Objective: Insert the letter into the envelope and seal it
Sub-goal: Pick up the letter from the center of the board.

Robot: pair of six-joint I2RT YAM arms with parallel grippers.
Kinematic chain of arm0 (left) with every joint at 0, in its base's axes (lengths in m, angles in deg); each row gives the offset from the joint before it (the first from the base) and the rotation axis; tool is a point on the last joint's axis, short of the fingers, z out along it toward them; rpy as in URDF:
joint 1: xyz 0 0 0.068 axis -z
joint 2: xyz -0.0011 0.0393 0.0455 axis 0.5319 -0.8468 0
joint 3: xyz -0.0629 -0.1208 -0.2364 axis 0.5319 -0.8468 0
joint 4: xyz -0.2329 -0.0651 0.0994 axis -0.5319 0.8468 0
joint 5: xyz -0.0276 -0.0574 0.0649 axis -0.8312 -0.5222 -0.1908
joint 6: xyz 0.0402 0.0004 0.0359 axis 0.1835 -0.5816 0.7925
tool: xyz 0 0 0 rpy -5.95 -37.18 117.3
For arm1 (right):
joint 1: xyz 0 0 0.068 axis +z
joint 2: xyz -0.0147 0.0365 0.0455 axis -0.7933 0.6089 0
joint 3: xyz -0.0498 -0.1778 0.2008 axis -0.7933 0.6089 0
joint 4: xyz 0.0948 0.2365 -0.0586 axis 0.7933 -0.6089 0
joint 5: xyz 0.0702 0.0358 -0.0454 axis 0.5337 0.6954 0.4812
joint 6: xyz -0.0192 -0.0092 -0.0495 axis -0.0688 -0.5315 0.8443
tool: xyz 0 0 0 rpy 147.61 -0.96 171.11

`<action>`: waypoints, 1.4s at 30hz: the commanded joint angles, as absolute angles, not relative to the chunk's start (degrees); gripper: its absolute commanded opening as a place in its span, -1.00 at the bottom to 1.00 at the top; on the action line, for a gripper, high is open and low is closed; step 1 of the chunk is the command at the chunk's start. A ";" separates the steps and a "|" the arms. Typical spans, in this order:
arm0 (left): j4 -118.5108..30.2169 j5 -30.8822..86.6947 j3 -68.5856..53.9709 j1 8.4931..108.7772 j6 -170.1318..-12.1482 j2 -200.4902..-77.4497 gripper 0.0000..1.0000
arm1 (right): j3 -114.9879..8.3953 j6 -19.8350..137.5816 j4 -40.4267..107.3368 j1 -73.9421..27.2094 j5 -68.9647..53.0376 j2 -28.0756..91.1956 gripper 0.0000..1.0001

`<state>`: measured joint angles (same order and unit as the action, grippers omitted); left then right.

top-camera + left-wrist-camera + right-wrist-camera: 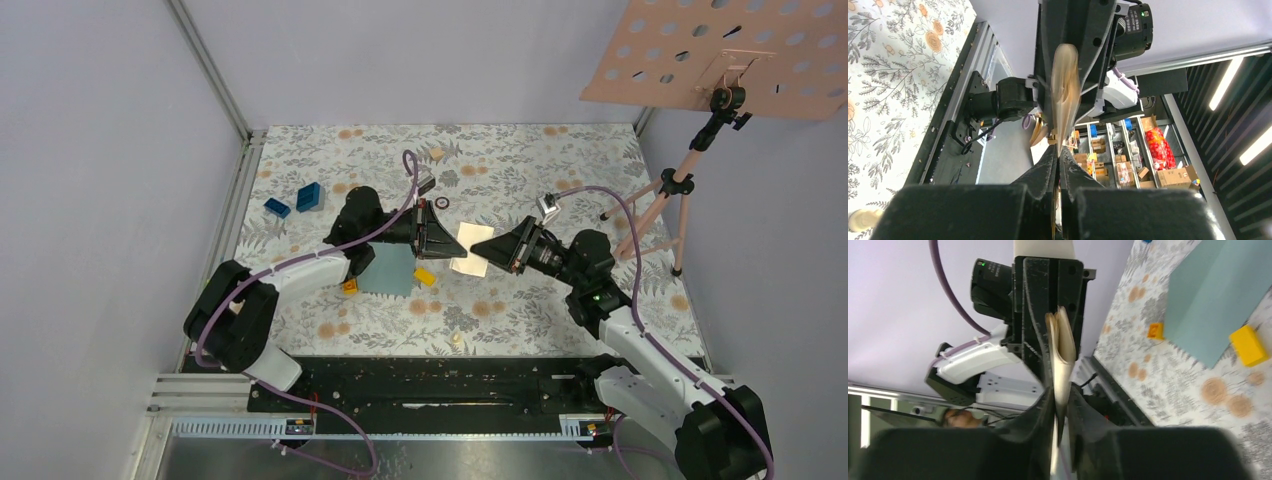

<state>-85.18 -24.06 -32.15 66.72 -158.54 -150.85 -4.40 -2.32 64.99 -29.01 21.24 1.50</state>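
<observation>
While left gripper [447, 240] and right gripper [480, 247] are both clamping letter [471, 252] near envelope [390, 272], insertion and sealing are waiting.

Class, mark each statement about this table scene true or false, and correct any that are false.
1. The left tool and the right tool are both shut on the letter. True.
2. The letter is inside the envelope. False: it is outside the envelope, held between the two tools.
3. A yellow block lies beside the envelope. True.
4. The blue blocks rest on the envelope. False: they lie apart from it on the table.
</observation>
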 commanded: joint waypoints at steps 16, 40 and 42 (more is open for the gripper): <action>-77.57 -26.59 -30.58 66.85 -150.86 -145.37 -1.00 | -7.16 -4.83 70.48 -30.65 17.36 1.19 -0.94; -59.34 -27.65 -29.32 66.79 -135.72 -143.41 -1.00 | -5.57 -7.06 77.94 -30.87 16.65 4.62 -0.83; -57.01 -27.25 -28.85 66.70 -133.93 -143.18 -1.00 | -5.51 -6.52 77.45 -30.79 16.83 4.63 -1.00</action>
<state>-64.06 -24.89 -30.53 66.51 -140.53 -145.25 -4.62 -6.89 72.09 -30.36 19.81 5.48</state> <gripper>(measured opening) 0.010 0.027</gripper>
